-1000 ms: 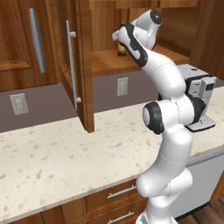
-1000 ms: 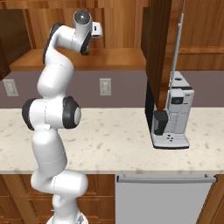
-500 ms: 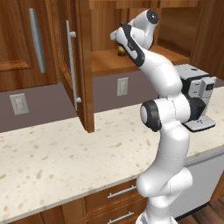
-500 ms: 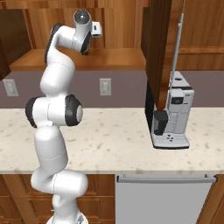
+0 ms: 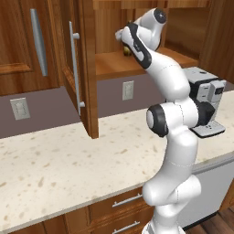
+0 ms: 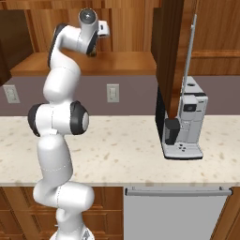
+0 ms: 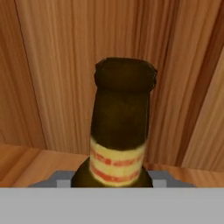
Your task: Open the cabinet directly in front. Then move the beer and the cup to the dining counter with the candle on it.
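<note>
Cabinet [image 5: 82, 68] door swung open; one beer [image 7: 119, 131] is held upright in the pincer, just off its wooden shelf. Pincer reaches into the cabinet, clenched on the beer. One coffee machine [image 6: 183, 123] on the tabletop [image 6: 117, 150].

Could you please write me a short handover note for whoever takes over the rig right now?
Gripper: inside the cabinet at the beer, a finger on either side of the bottle, gripping it.
Beer: upright in the gripper, just above the cabinet shelf.
Done: cabinet door open.
Left: carry the beer to the dining counter, then fetch the cup.
</note>
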